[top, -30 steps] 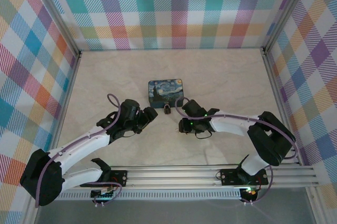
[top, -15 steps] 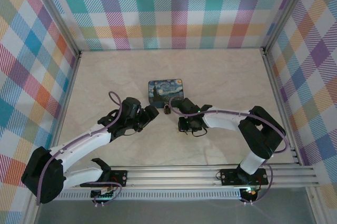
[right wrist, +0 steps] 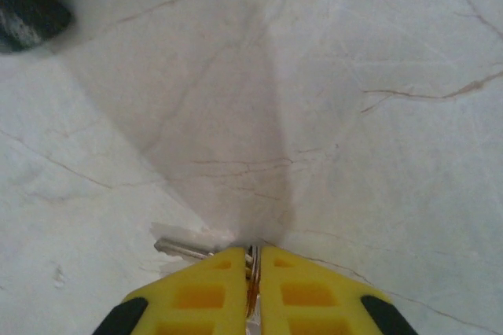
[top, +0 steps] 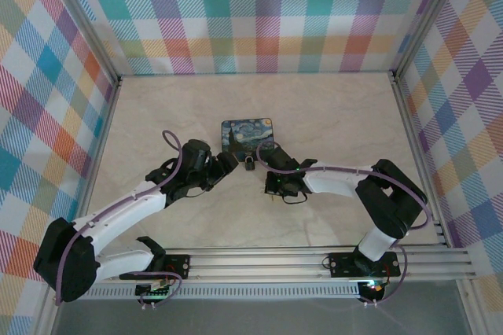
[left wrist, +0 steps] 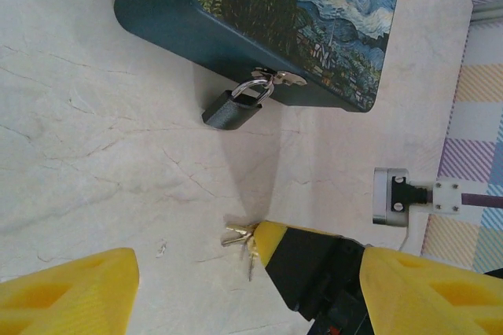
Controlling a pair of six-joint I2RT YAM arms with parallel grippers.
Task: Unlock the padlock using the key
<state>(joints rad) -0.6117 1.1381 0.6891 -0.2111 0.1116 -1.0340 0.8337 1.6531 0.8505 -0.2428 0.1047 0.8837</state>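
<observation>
Left gripper (top: 225, 165): released, jaws wide, nothing between them. It sits high just left of the padlock and points at it. My judgement: staged to steady the lock body once the key arrives.
Box (left wrist: 259, 5): starry-night print, flat on the worktop (left wrist: 94, 154), with its hasp side facing the arms.
Padlock (left wrist: 232, 108): dark body, silver shackle closed and threaded through the hasp. The body lies tilted on the worktop against the box's near wall. It is loose on the hasp, so it would likely swing if pushed from one side.
Key (left wrist: 240, 237): small grey bunch on the worktop, near the padlock but apart from it, on the arms' side.
Right gripper (right wrist: 251, 256): clenched on the key. A thin strip of metal is sandwiched between the yellow pads (right wrist: 204, 296), and one blade sticks out to the left along the surface. The tips are down at the worktop because the key lies flat.
Step in hand: picking up the key; lock not yet opened.
Next move calls for: lifting and aiming the blade at the keyhole, which I cannot see.
</observation>
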